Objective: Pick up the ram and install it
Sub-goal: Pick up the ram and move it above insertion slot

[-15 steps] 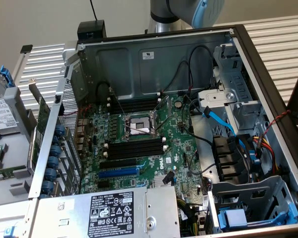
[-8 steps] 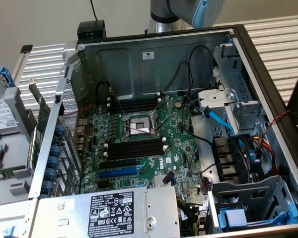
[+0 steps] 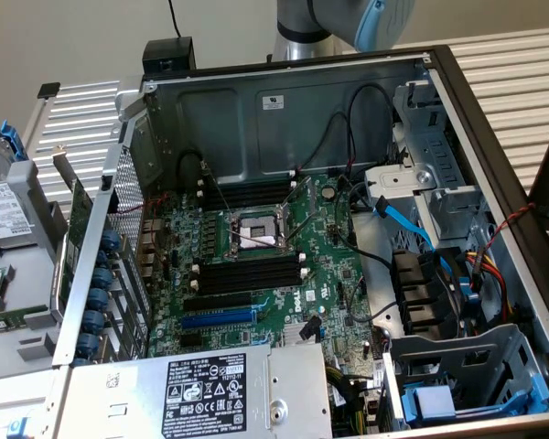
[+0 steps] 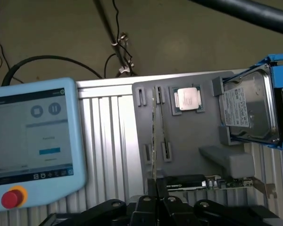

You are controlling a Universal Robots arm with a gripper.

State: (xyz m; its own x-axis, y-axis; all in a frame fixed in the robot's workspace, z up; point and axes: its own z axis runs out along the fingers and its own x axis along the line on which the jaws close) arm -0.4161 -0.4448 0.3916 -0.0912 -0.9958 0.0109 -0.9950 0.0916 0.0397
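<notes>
Seen from the wrist, the jaws of the gripper [image 4: 153, 195] are pressed nearly together, pinching one end of the ram [image 4: 153, 136]. The ram is turned edge-on, so it reads as a thin pale strip reaching away from the jaws. Beyond it lies a grey tray [image 4: 188, 136] with small clip brackets, resting on a ribbed metal surface [image 4: 108, 141]. The tray holds a square processor [image 4: 187, 99], with a hard drive [image 4: 250, 108] in a blue frame just beside it. A green card [image 4: 198, 182] lies along the tray edge nearest the jaws. A pale blue pendant [image 4: 33, 141] with a lit screen and a red button [image 4: 12, 197] sits on the same surface, apart from the tray. In the exterior view an open case [image 3: 284, 101] takes up the middle, and the arm [image 3: 348, 18] shows at twelve o'clock. Inside lies a green board [image 3: 339, 274] with a socket [image 3: 254, 233] at its centre. Black slots [image 3: 247, 274] run at six o'clock of that socket. A silver supply [image 3: 210, 393] with a label sits at six o'clock of the case.
</notes>
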